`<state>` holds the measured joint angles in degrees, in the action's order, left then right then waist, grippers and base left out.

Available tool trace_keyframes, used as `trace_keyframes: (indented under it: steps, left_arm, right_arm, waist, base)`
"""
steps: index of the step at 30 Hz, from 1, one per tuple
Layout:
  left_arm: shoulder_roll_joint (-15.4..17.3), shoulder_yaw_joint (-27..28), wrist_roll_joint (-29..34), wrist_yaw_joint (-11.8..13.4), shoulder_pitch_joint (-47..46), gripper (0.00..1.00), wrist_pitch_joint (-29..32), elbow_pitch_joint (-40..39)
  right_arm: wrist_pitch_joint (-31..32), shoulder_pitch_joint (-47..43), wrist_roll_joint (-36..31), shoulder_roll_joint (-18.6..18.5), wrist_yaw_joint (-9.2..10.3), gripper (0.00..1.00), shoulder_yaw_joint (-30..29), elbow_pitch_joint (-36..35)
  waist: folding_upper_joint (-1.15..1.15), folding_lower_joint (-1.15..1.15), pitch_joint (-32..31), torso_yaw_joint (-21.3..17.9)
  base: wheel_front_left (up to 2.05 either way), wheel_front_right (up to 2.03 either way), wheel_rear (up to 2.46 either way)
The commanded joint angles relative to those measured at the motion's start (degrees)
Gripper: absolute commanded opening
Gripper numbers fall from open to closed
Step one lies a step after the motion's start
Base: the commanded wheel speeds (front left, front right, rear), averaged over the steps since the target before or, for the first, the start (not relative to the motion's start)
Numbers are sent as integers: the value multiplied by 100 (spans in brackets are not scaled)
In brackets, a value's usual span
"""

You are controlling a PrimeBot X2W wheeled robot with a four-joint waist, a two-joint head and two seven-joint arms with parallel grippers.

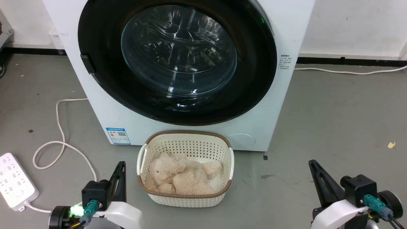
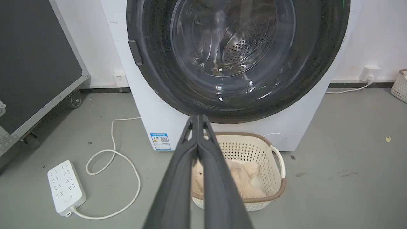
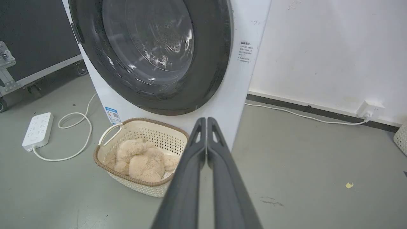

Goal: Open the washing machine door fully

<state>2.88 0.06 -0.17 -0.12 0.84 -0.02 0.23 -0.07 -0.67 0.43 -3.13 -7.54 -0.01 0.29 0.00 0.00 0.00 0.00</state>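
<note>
Risks glancing off left-edge handle (image 1: pixel 87 65) of closed washing machine door (image 1: pixel 178 60) or clipping near basket (image 1: pixel 186 135), with left end effector (image 2: pixel 197 120) and right end effector (image 3: pixel 206 121) pinched together, empty.

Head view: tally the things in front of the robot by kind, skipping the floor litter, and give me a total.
Washer: 1
Basket: 1
Plush toy: 1
Power strip: 1
Cables: 2
Total: 6
</note>
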Motion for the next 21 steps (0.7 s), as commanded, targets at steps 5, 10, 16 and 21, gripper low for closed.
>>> trace_keyframes:
  steps: [5, 10, 16, 21]
  left_arm:
    - [-1, -6, 17, 12, -84, 0, 2, -23]
    - [-1, -6, 17, 12, -84, 0, 2, -23]
    - [-1, -6, 17, 12, -84, 0, 2, -23]
    - [-1, -6, 17, 12, -84, 0, 2, -23]
  right_arm:
    - [7, 67, -43, 25, 5, 0, 1, -29]
    - [7, 67, -43, 25, 5, 0, 1, -29]
    - [7, 67, -43, 25, 5, 0, 1, -29]
    - [7, 67, -43, 25, 5, 0, 1, -29]
  waist:
    - [0, 0, 0, 0]
    - [0, 0, 0, 0]
    - [0, 0, 0, 0]
    - [0, 0, 0, 0]
  base:
    - [0, 0, 0]
    - [0, 0, 0]
    - [0, 0, 0]
    - [0, 0, 0]
